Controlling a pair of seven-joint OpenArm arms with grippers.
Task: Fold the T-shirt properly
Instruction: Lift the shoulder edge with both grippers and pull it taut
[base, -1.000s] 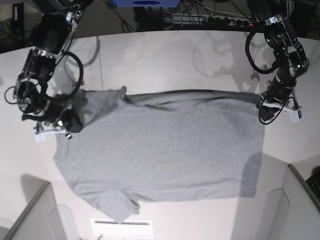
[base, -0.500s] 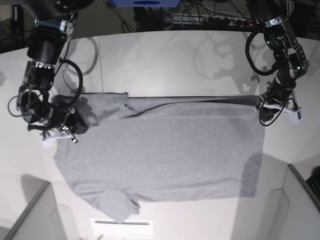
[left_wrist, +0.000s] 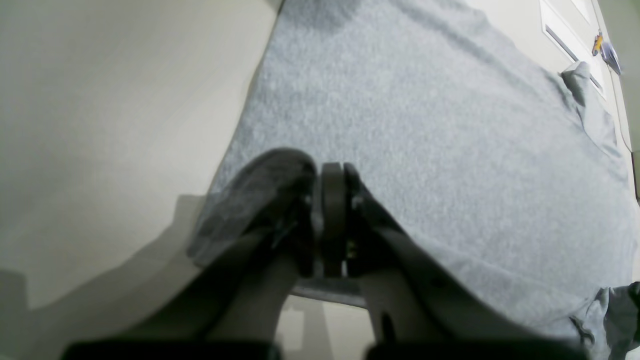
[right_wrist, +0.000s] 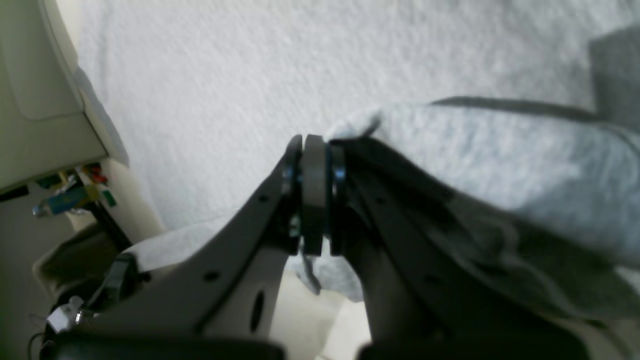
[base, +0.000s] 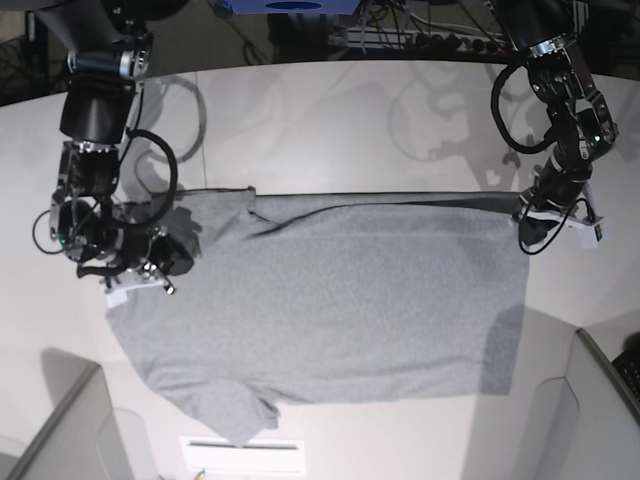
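Left wrist view first: the left gripper (left_wrist: 332, 220) has its jaws pressed together, pinching an edge of the grey T-shirt (left_wrist: 425, 125), and a fold of cloth bunches over the finger on the left. Beyond it the shirt spreads flat over the pale table (left_wrist: 115, 115).

Over to the right wrist view: the right gripper (right_wrist: 312, 195) is clamped tight too, a fold of T-shirt (right_wrist: 500, 160) draped over the finger on the right, more fabric lying behind.

And the base view: the T-shirt (base: 330, 300) lies spread, plain side up, across the middle of the table (base: 330, 120). The right gripper (base: 150, 270) grips it at the upper left, the left gripper (base: 535, 215) at the upper right corner.
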